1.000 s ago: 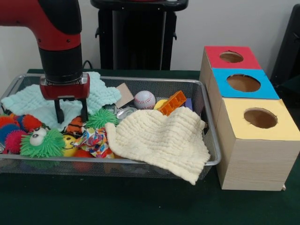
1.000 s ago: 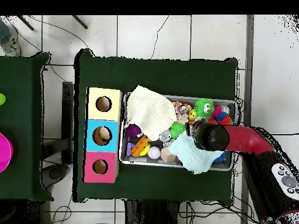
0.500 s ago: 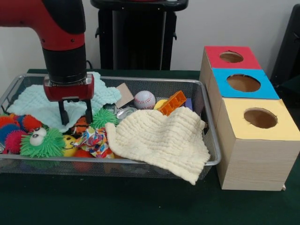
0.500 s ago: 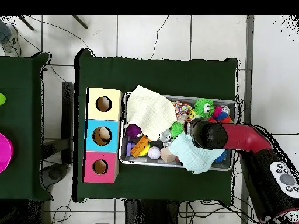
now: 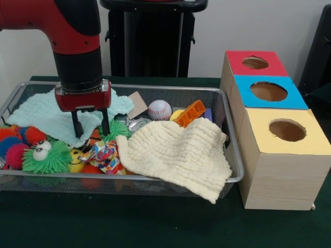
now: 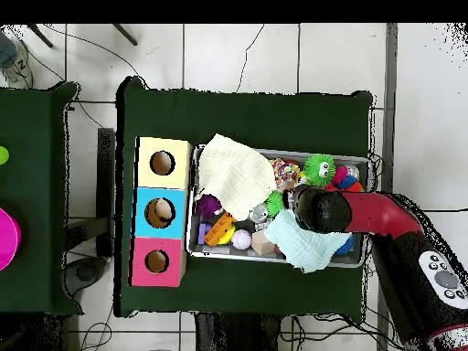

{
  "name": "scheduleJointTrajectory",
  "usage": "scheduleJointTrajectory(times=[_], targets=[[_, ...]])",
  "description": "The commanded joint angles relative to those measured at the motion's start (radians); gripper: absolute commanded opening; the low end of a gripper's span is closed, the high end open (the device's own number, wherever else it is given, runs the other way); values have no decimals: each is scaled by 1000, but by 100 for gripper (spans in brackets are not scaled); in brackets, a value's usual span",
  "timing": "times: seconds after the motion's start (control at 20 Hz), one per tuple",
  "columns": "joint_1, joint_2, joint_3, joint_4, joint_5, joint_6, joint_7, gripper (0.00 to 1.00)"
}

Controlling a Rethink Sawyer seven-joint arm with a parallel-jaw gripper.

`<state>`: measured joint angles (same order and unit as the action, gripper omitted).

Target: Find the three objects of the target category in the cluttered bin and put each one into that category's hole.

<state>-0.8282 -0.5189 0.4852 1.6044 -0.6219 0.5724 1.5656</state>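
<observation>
My gripper [image 5: 91, 125] hangs open over the left-middle of the wire bin [image 5: 227, 135], its two black fingers [image 5: 77, 125] straddling a small orange toy beside a green spiky ball [image 5: 114, 129]. Nothing is held. From above, the arm's head [image 6: 315, 209] covers the gripper. The box to the right has a red hole [image 5: 255, 62], a blue hole [image 5: 268, 91] and a yellow hole [image 5: 287, 130]. A pale yellow cloth [image 5: 176, 154] drapes over the bin's front rim. A mint cloth [image 5: 44, 114] lies at the back left.
Inside the bin are a baseball [image 5: 159, 109], an orange brick [image 5: 190, 112], a green googly-eyed puff [image 5: 45, 156], red and pink spiky balls [image 5: 18, 147], a colourful knotted toy [image 5: 104, 154] and a tan card [image 5: 137, 104]. A black stand [image 5: 151, 39] rises behind the bin.
My gripper has moved slightly to the right in the front view, staying over the mint cloth's edge by the orange toy. It stays open.
</observation>
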Motion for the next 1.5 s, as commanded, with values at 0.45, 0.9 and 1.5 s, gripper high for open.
scheduleJointTrajectory(times=[0.45,0.9,1.5], targets=[[-2,-17,111,137,-3,-21,-77,100],[-19,-74,141,159,29,32,-91,100],[50,-104,62,99,-55,32,-64,0]])
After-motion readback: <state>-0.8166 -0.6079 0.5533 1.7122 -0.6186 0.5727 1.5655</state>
